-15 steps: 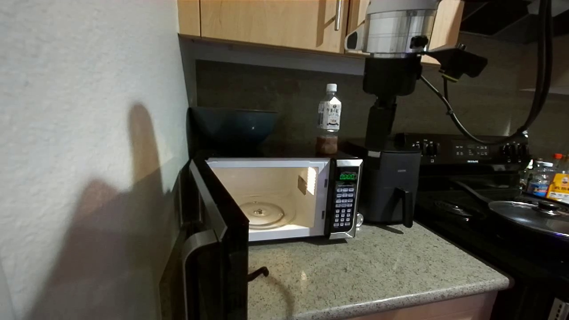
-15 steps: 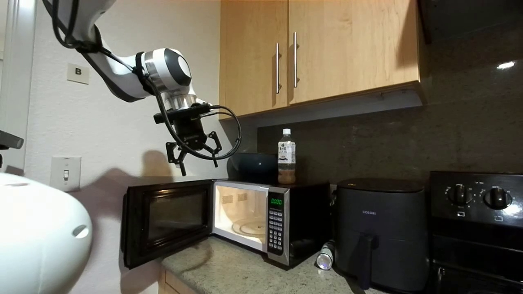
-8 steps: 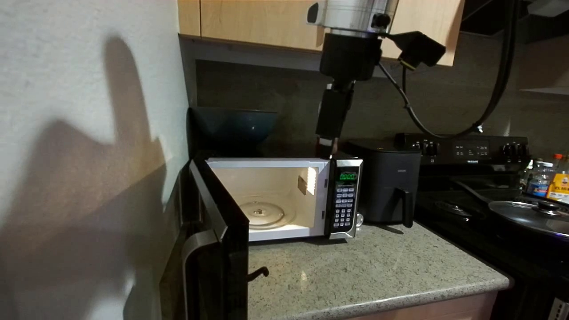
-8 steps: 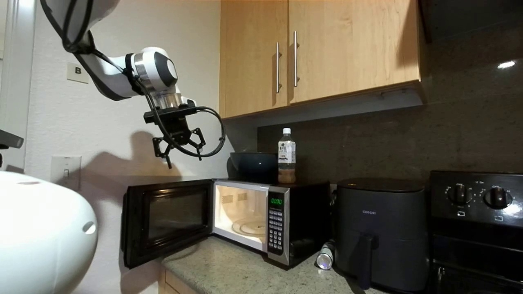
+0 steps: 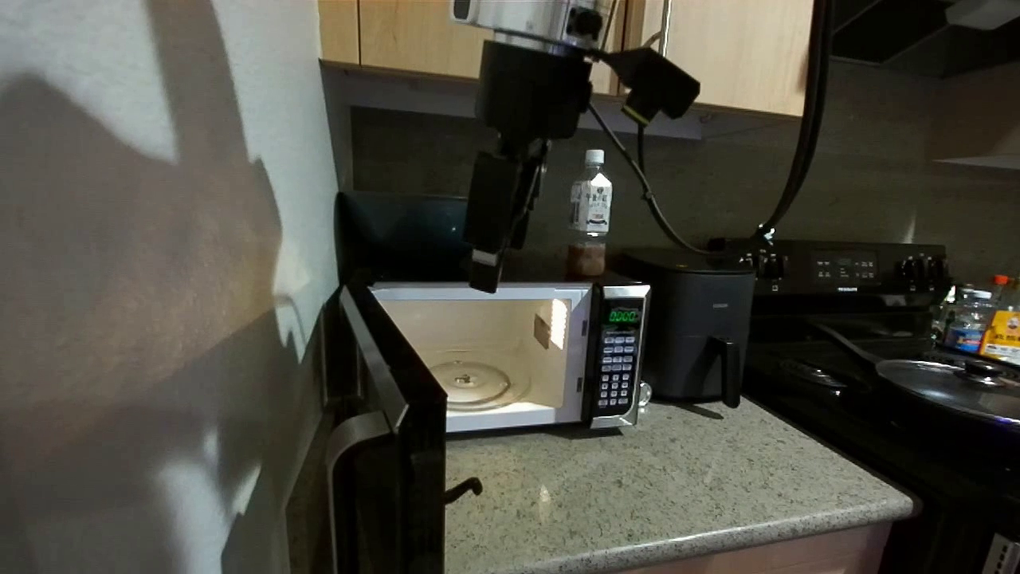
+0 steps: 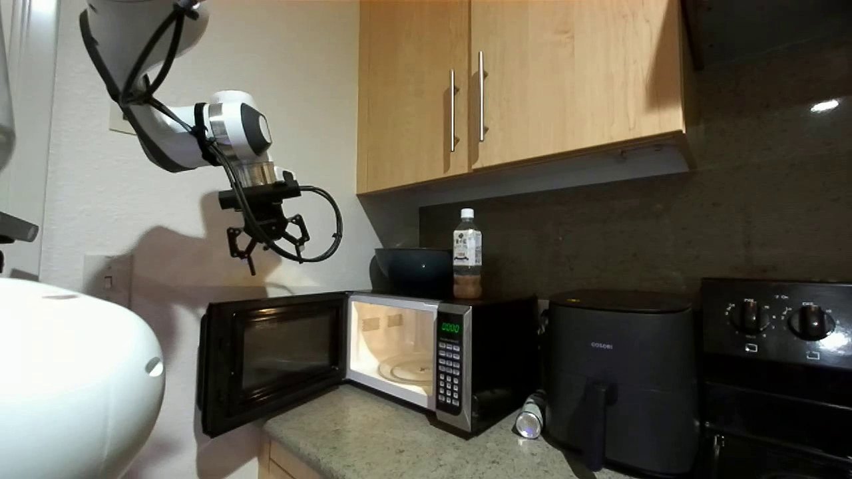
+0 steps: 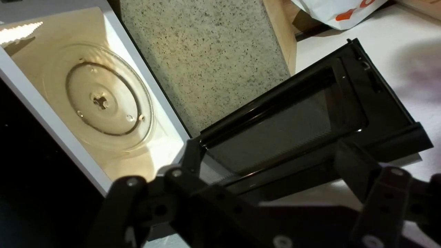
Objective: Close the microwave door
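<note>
The microwave [image 5: 617, 359], lit white inside with a glass turntable, stands on the counter; it also shows in an exterior view [image 6: 454, 366] and in the wrist view [image 7: 20, 168]. The microwave door [image 6: 286, 352], black with a dark window, stands wide open toward the wall; it also shows in an exterior view [image 5: 418, 478] and in the wrist view [image 7: 275, 131]. My gripper [image 6: 275, 267] is open and empty, pointing down above the door with a visible gap. It also shows in an exterior view [image 5: 484, 283] and in the wrist view [image 7: 270, 146], its fingers spread over the door.
A bottle [image 5: 590, 211] and a dark bowl [image 6: 416, 269] stand on top of the microwave. A black air fryer [image 6: 619, 379] stands beside it. The wall [image 6: 180, 219] is close behind the door. Cabinets [image 6: 572, 73] hang above. A white bag [image 7: 339, 10] shows in the wrist view.
My gripper has moved left in both exterior views, toward the wall and the door side, and tilted slightly. The microwave and its door have not moved.
</note>
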Robot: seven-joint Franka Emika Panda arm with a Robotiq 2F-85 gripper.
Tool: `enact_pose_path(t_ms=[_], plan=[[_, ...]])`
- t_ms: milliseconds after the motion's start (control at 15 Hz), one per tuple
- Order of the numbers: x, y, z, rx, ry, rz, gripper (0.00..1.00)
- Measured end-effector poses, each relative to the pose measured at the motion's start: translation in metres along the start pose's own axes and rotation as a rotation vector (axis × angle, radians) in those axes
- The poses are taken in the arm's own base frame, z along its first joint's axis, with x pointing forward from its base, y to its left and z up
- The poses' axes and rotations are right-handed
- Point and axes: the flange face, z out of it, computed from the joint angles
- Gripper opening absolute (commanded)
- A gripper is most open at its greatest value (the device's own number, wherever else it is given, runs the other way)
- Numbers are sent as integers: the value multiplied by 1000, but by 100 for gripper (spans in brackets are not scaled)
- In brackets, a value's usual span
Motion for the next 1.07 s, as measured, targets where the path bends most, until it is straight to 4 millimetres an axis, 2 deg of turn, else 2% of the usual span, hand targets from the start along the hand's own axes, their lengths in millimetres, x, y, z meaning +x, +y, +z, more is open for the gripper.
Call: enact_pose_path(t_ms=[400,867,1067], plan=[[2,-1,4,12,-4,3,100],[29,-14,42,109,-45,2,100],[41,-14,50,128,-43,2,100]])
